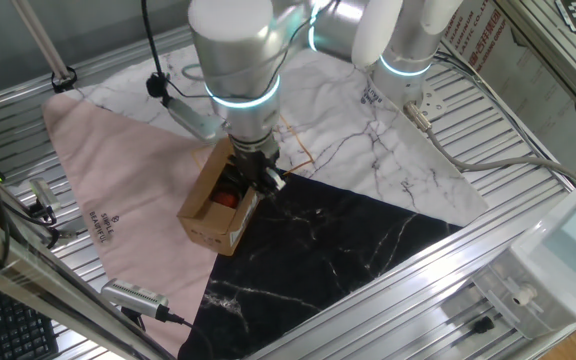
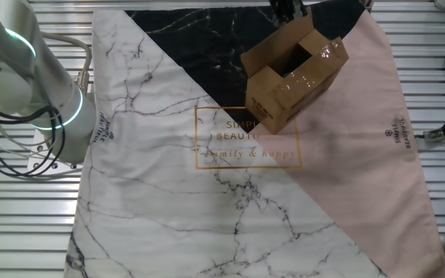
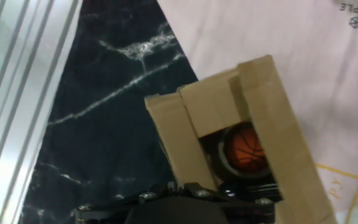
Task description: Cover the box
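Box (image 1: 216, 205) sits mid-frame in one fixed view with the gripper (image 1: 266, 172) right over its upper right end, so that side's blocked by the arm itself. Flaps are partly folded over the opening in the hand view, with a gap between them where an orange ball (image 3: 248, 149) shows. Plenty of open cloth (image 1: 358, 250) to the lower right, black part, and pink to the left. A cable (image 1: 468, 155) crosses the slats on the right, and a silver camera (image 1: 135, 297) lies lower left.
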Motion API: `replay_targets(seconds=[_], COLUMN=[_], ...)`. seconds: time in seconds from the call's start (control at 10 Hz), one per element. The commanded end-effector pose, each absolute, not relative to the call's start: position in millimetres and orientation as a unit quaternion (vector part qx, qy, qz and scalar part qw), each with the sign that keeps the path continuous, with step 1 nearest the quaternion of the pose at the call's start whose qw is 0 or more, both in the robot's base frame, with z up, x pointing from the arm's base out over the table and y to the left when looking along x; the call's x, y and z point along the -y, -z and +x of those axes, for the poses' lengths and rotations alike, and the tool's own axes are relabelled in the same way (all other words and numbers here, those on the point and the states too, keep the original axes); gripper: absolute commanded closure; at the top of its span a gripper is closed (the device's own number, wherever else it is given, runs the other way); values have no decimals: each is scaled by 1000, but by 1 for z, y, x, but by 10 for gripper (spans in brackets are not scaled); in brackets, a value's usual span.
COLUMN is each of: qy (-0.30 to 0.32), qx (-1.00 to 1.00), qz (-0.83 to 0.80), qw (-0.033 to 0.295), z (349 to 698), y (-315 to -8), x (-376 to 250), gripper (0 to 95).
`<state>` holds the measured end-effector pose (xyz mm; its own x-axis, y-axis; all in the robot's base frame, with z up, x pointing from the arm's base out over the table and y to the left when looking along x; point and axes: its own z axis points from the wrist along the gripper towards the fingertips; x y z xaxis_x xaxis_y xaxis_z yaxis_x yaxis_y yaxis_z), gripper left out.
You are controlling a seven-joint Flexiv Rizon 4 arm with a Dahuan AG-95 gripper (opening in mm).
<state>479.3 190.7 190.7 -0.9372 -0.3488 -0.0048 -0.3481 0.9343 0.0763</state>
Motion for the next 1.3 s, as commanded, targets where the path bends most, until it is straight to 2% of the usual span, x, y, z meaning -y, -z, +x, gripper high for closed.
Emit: replay_targets(seconds=[0.1, 0.8, 1.3], qy=[37, 19, 20], qx=[984, 981, 980], qz=[177, 196, 200], qw=[3, 0, 2], z=[476, 481, 490], y=[-191, -182, -186], x=[-192, -187, -183], gripper=[950, 950, 950])
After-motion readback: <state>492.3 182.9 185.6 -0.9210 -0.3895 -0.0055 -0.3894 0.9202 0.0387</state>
